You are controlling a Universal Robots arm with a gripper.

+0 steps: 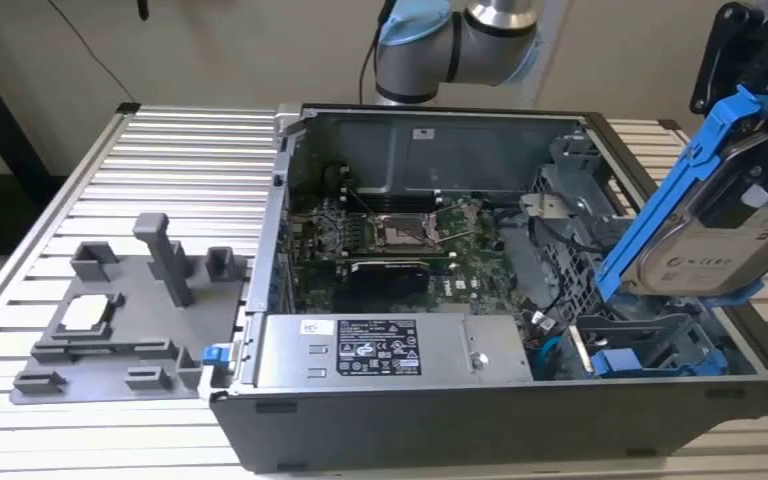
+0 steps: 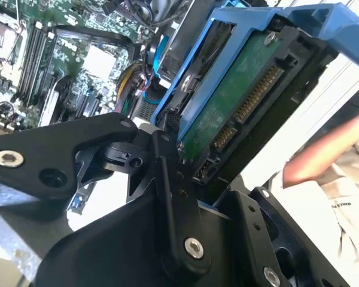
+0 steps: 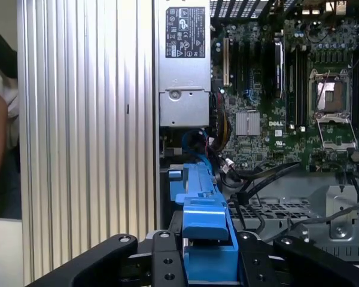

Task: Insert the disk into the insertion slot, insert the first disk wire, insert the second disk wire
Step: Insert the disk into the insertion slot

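Gripper: the black linkage of the gripper (image 2: 197, 179) sits closest to the camera, clamped on the near end of the disk (image 2: 242, 98), one finger (image 2: 167, 179) flat against its blue edge.
Disk: tilted, green circuit-board side facing the camera, gold contacts and connectors toward the gripper end.
Bracket: bright blue carrier bracket (image 2: 305, 18) wraps the far end and the sides.
Background: motherboard (image 2: 60, 66) beyond the disk, with memory slots and a small silver heatsink (image 2: 100, 60).
Cables: yellow, red, blue and black cables (image 2: 137, 81) bunched just beside the bracket.
Person: blurry arm (image 2: 329, 149) past the disk, pale cloth beside it.
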